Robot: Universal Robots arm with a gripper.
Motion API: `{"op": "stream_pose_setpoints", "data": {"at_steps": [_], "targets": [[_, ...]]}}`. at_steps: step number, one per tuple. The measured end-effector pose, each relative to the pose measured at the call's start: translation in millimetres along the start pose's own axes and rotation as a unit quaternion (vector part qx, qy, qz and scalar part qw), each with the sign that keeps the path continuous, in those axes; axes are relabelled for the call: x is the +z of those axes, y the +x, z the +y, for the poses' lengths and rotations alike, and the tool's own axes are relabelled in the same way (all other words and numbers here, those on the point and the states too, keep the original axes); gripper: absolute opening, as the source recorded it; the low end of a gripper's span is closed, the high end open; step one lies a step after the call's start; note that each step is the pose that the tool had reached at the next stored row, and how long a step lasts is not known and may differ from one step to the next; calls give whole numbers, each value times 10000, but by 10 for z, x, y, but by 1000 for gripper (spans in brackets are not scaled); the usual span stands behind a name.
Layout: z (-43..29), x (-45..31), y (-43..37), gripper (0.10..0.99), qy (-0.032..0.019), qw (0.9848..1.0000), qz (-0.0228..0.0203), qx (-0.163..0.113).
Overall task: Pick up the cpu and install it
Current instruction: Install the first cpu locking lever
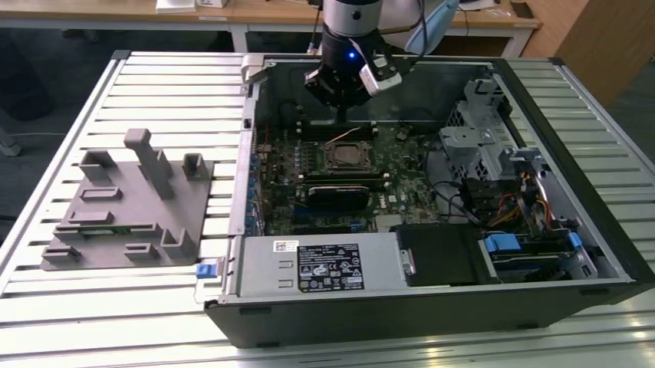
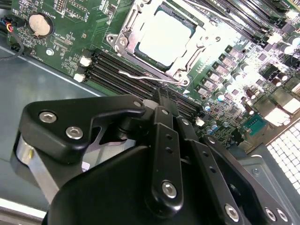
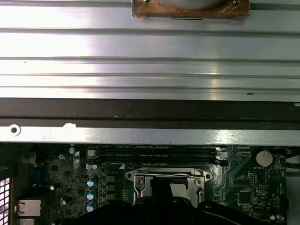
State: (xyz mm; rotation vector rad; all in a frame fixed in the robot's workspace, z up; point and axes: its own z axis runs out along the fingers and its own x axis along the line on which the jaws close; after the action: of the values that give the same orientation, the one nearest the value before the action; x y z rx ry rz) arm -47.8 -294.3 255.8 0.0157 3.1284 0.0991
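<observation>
Gripper (image 2: 161,96), my one effector, has its fingers pressed together on nothing and hangs just beyond the far edge of the socket (image 2: 157,40), where the cpu (image 2: 164,37) already lies flat.

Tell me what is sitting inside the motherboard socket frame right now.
In the second wrist view the cpu, silvery-white, lies flat inside the socket frame. The socket contacts under it are covered. The gripper hangs above the board beside the socket, holding nothing.
</observation>
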Motion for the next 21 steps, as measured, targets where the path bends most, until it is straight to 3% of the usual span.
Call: {"op": "stream_pose_setpoints", "data": {"at_steps": [2,7,10,12,13,14,21], "targets": [[0,0,0,114,0,10000,0,0],[0,0,-1,298,0,10000,0,0],[0,0,-1,282,0,10000,0,0],[0,2,-1,161,0,10000,0,0],[0,4,-1,161,0,10000,0,0],[0,10,-7,106,-1,10000,-1,-1],[3,70,-92,106,-3,10000,-1,0]]}}
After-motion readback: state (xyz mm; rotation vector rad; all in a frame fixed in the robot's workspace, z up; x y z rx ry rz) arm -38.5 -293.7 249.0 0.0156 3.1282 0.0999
